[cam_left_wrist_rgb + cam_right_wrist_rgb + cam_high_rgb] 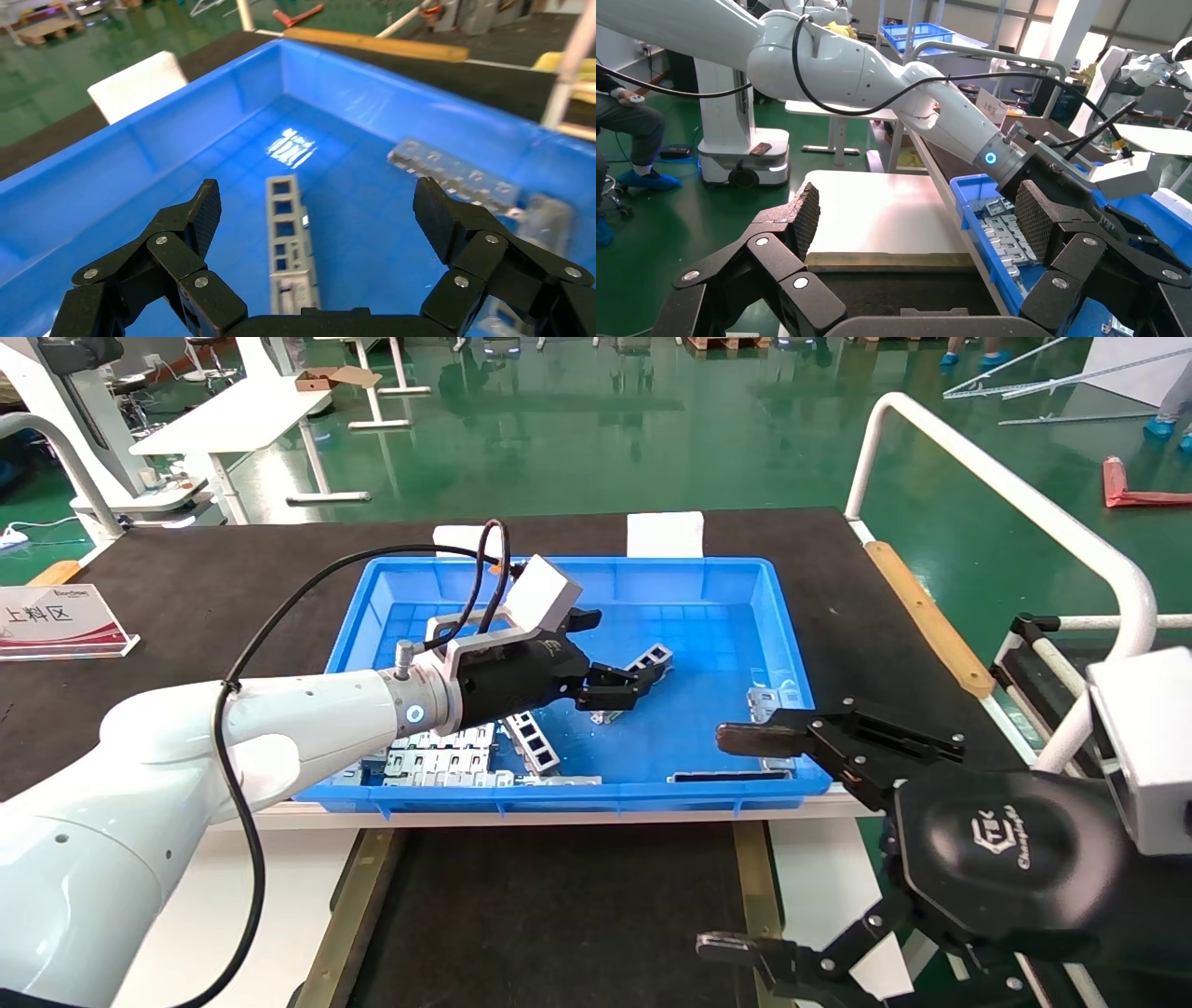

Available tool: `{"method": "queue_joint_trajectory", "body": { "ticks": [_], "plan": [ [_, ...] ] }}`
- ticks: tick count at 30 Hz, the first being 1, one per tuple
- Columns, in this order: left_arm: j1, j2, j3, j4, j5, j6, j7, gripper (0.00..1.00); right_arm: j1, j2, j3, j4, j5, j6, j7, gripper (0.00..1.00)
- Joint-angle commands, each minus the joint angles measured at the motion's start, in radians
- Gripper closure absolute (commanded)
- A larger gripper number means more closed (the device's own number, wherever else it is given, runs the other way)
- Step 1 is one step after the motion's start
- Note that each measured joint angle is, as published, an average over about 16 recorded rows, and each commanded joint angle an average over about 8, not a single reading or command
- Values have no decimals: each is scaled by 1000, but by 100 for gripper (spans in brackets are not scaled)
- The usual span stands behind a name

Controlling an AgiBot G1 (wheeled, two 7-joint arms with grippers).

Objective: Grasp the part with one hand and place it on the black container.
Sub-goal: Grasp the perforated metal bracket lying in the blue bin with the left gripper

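The part point(649, 663), a small silver-grey ladder-like channel, lies on the floor of the blue bin point(577, 575). My left gripper point(610, 654) is open and hovers well above it. In the left wrist view the part point(288, 239) lies lengthwise between the spread fingers point(204, 210), untouched, with the gripper point(316, 193) over it. The black container point(559, 905), edged by olive rails, lies in front of the bin with nothing on it. My right gripper point(740, 845) is open and empty, over the container's right side. It also shows in the right wrist view point(917, 203).
A second ladder-like channel point(533, 740) and flat grey slotted plates point(442, 761) lie at the bin's near left. More plates point(768, 700) and a thin strip point(726, 775) lie at its right. A sign point(56, 621) stands far left. A white rail point(1006, 495) curves on the right.
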Motion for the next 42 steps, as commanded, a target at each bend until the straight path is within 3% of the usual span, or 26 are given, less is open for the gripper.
{"method": "queue_joint_trajectory", "body": {
  "ticks": [1,18,19,21,27,28,42],
  "plan": [
    [3,8,16,6,-5,-23,4,0,0,0,0,0,0,0,0,0],
    [55,8,253,-86,-122,-225,-96,0,0,0,0,0,0,0,0,0],
    [57,8,266,-89,-130,-231,-101,4,0,0,0,0,0,0,0,1],
    [59,8,290,-95,-146,-243,-110,20,0,0,0,0,0,0,0,21],
    [63,7,355,-106,-193,-274,-126,92,0,0,0,0,0,0,0,96],
    [64,7,364,-108,-201,-279,-127,97,0,0,0,0,0,0,0,100],
    [73,5,469,-122,-308,-335,-125,100,0,0,-1,0,0,0,0,100]
  ]
}}
